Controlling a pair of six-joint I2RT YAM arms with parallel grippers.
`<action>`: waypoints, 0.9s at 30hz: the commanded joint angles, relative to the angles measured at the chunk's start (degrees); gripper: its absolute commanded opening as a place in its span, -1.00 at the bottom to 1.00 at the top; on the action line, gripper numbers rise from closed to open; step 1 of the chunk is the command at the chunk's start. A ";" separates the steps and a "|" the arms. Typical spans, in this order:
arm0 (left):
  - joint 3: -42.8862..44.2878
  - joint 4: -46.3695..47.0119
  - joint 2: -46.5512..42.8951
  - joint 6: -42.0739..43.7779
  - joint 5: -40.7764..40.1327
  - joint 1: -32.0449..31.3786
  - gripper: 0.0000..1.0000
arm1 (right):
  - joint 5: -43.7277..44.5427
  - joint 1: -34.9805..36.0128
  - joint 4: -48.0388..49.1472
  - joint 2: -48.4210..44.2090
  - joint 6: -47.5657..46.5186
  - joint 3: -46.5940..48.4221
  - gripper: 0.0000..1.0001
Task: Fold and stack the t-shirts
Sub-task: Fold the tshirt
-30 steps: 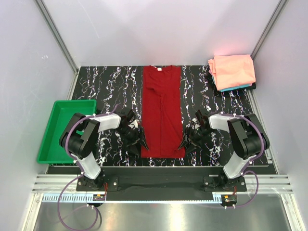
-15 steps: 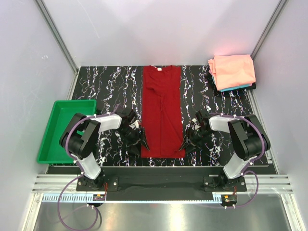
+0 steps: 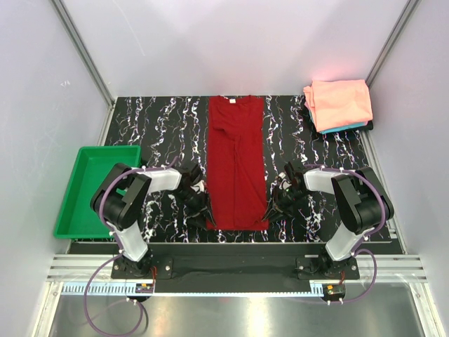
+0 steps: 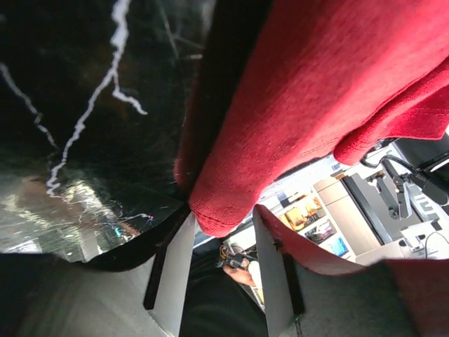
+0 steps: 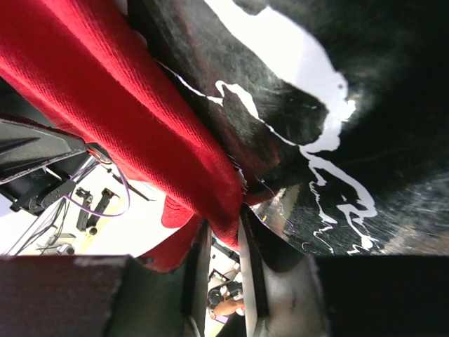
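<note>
The dark red t-shirt (image 3: 236, 161) lies as a long narrow strip down the middle of the black marbled table (image 3: 154, 126), collar at the far end. My left gripper (image 3: 206, 217) is at its near left corner; in the left wrist view (image 4: 223, 217) the jaws stand apart with the red corner (image 4: 316, 91) between the tips. My right gripper (image 3: 271, 210) is at the near right corner; in the right wrist view (image 5: 223, 232) the jaws are pinched on the red hem (image 5: 126, 105). The folded salmon-pink t-shirt (image 3: 338, 102) lies on a teal one (image 3: 359, 127) at the far right.
A green plastic tray (image 3: 88, 189) sits at the left edge of the table, beside the left arm. Grey walls and metal posts enclose the table on three sides. The near table edge is just behind both grippers.
Both grippers are still at the near corners of the red shirt. The right jaws have closed on the hem; the left jaws now straddle the corner.
</note>
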 commanded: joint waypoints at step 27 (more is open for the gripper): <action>14.79 -4.78 -7.30 12.83 -6.07 5.19 -1.00 | 0.50 -3.99 -7.27 -9.65 -5.03 13.25 -1.00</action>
